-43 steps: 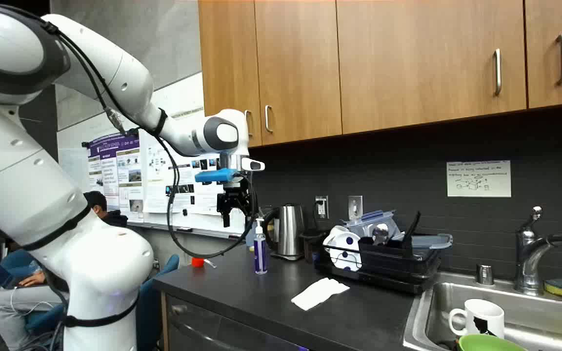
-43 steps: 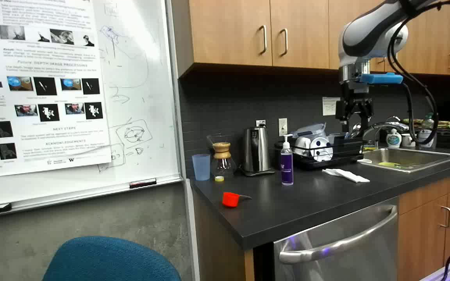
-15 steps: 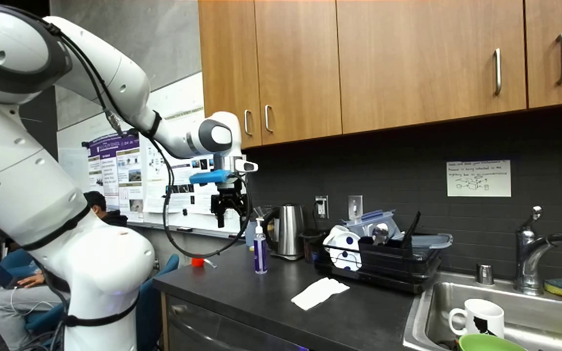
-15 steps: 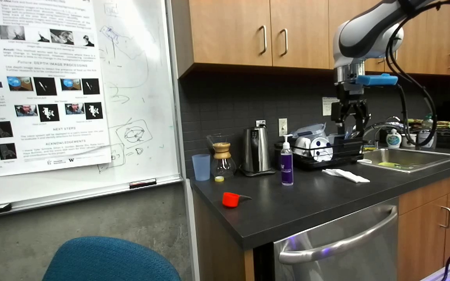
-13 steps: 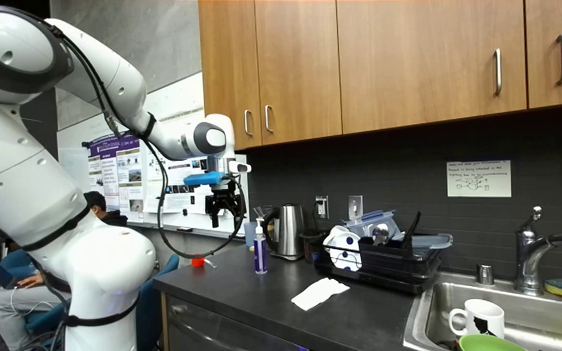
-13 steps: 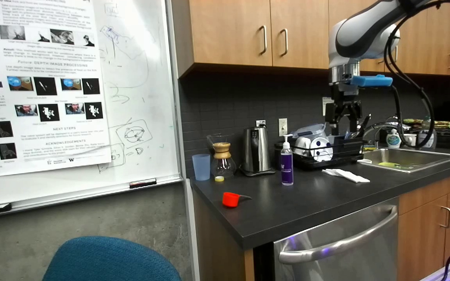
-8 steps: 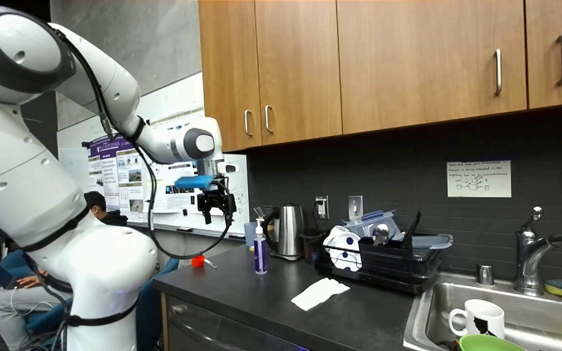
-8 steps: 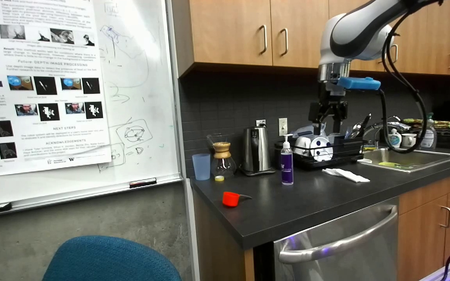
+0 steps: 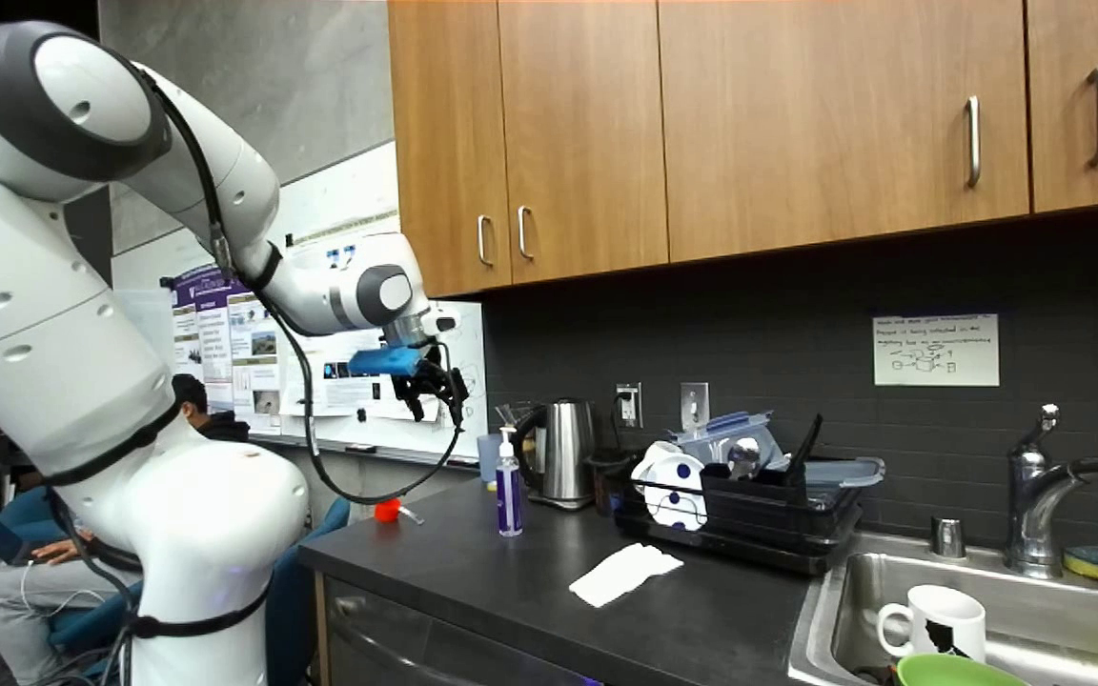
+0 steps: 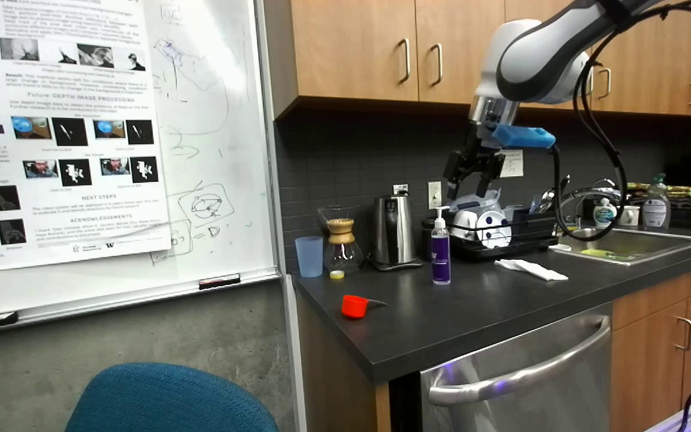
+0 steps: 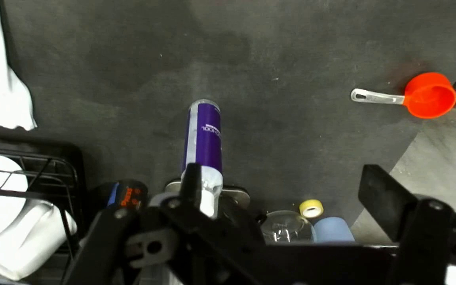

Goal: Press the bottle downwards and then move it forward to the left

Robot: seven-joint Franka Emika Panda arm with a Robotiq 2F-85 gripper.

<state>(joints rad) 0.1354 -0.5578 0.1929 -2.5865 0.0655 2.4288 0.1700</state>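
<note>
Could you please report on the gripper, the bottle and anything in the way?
Gripper open, tilted, holding nothing. Purple pump bottle upright on the counter, not gripped. Red measuring cup left of it in both exterior views; may hamper a leftward move.

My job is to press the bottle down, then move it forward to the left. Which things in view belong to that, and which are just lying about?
For the job: purple bottle, standing upright; pincer, open and apart from it.

Just lying about: red scoop; steel kettle; blue cup; coffee pot; dish rack; white cloth or paper; white mug.
</note>
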